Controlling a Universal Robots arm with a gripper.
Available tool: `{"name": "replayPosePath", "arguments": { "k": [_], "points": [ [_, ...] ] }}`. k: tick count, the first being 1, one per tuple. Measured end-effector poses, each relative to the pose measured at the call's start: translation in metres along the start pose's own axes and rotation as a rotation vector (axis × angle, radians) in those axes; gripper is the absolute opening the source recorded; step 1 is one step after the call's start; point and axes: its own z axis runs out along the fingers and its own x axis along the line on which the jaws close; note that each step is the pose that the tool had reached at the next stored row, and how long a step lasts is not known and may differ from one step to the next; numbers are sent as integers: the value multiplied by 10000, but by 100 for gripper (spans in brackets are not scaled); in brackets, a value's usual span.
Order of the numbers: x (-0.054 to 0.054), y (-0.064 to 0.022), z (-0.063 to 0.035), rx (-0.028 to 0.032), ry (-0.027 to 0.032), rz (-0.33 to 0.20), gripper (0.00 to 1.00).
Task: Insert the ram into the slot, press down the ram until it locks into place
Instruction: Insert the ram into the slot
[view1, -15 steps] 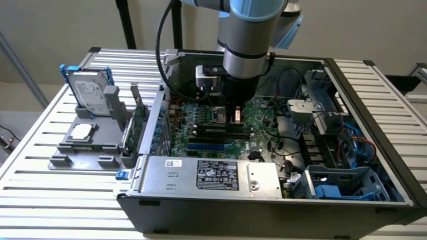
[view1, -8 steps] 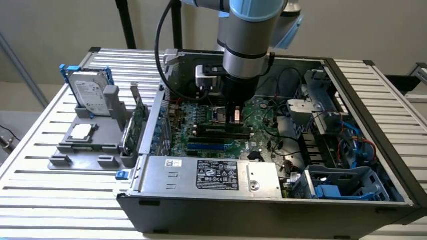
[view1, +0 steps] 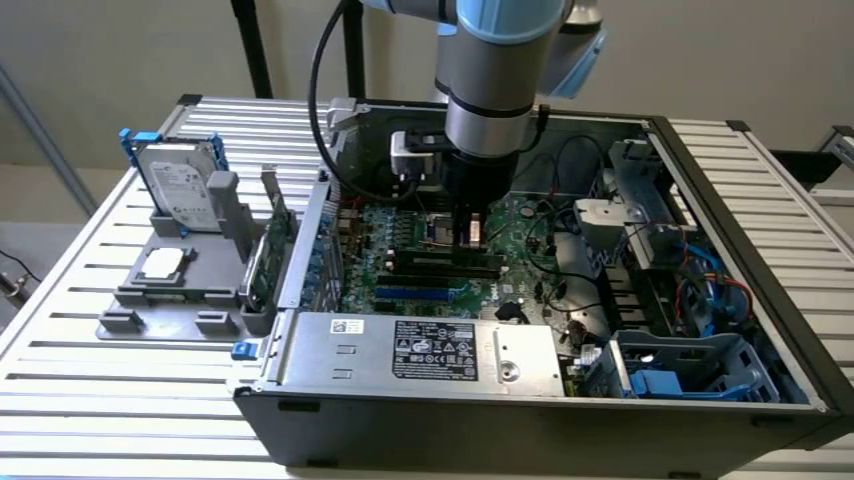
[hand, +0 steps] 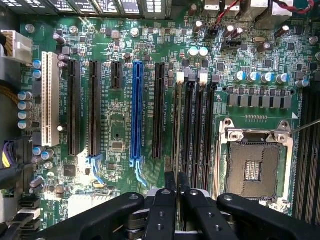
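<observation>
Gripper (hand: 177, 181) fingers pinch thin ram (hand: 176, 135), edge-on, in line with slot (hand: 180, 79); exterior view puts blue slot (view1: 416, 293) at gripper's seven o'clock.

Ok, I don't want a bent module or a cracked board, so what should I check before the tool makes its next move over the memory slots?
1. The tool stands upright over the motherboard: ok.
2. The tool is lined up with the black memory slots, not the blue slot: ok.
3. The ram is held straight or already seated: cannot tell.
4. The white end clips are open: cannot tell.
5. The processor socket lies beside the tool, not under it: ok.
</observation>
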Motion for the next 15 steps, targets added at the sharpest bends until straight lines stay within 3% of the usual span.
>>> {"name": "replayPosePath", "arguments": {
  "k": [15],
  "points": [
    [-14, 25, 11, 76, 4, 4, 13]
  ]
}}
